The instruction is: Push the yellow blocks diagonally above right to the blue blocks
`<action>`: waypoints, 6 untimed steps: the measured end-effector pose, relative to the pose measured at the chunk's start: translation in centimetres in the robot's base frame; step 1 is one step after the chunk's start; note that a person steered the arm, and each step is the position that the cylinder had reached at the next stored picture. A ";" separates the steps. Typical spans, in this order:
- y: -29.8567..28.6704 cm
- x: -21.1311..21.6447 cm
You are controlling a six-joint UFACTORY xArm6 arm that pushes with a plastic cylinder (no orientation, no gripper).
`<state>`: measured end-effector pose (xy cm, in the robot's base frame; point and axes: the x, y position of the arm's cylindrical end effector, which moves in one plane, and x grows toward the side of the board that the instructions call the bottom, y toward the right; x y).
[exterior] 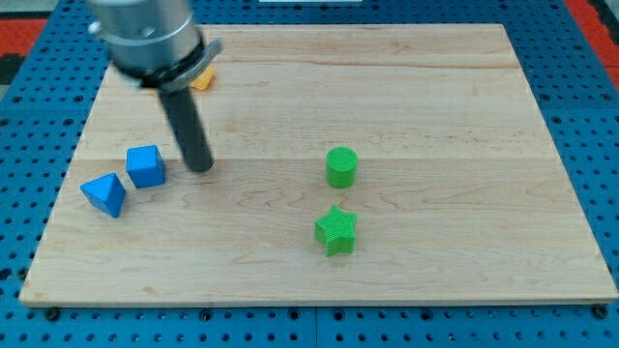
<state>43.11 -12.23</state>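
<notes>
Two blue blocks lie at the view's left: a blue cube (145,165) and a blue triangular block (104,194) just below left of it. A yellow block (202,78) shows near the top left, mostly hidden behind the arm's body; its shape cannot be made out. My tip (200,166) rests on the board just right of the blue cube, a small gap apart, and well below the yellow block.
A green cylinder (340,166) and a green star (337,230) sit right of centre. The wooden board (464,116) lies on a blue pegboard. The arm's grey body (150,34) is at the top, left of centre.
</notes>
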 end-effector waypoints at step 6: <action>-1.2 -9.5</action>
